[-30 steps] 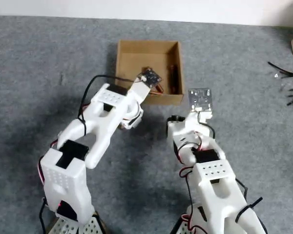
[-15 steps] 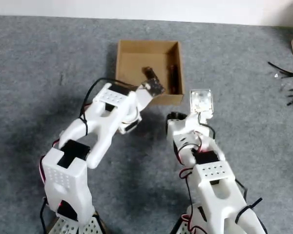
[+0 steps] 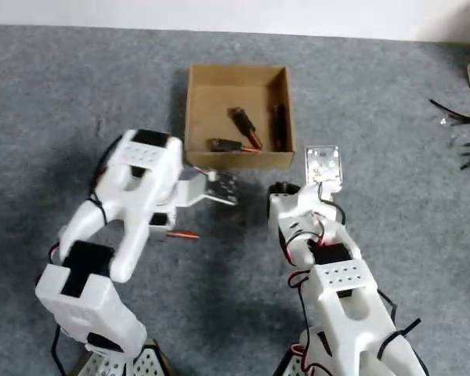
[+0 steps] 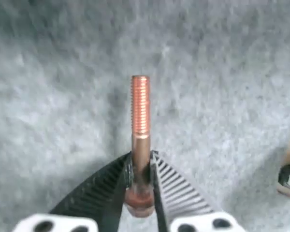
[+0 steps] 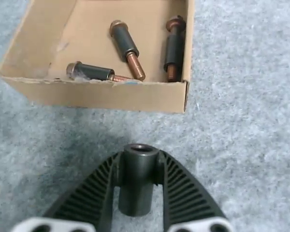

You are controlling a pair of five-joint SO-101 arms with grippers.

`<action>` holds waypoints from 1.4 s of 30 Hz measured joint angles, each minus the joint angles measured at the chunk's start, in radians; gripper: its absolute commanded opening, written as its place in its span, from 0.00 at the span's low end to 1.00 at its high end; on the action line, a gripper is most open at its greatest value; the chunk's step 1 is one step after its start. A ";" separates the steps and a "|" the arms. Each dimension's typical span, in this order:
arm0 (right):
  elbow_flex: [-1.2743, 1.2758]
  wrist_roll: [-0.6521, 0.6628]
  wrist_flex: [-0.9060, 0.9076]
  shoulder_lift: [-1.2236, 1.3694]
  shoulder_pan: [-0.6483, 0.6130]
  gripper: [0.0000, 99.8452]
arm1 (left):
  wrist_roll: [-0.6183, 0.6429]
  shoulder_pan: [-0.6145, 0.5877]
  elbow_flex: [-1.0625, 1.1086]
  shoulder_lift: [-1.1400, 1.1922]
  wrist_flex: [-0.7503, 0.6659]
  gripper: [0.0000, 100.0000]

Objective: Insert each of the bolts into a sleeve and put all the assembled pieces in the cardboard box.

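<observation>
Left tool (image 4: 141, 155) tight on bolt (image 4: 140, 106) near its head; right tool (image 5: 138, 157) tight around sleeve (image 5: 136, 186).

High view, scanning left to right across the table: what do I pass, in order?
bolt → cardboard box → right arm's camera board → black cables

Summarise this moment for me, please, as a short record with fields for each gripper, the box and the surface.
left gripper: shut on a bare copper bolt, threaded end sticking out past the fingertips
right gripper: shut on an empty dark sleeve, near the box
cardboard box: three assembled pieces lying inside
surface: grey carpet
</observation>
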 measured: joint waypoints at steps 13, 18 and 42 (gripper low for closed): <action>0.000 0.005 0.000 0.000 0.000 0.01 | 0.233 0.009 -0.023 -0.002 0.006 0.14; 0.000 0.005 0.000 0.000 0.000 0.01 | 0.697 0.003 -0.048 -0.002 0.011 0.13; 0.002 0.005 0.000 0.000 0.000 0.01 | 0.258 -0.153 0.061 -0.002 0.071 0.15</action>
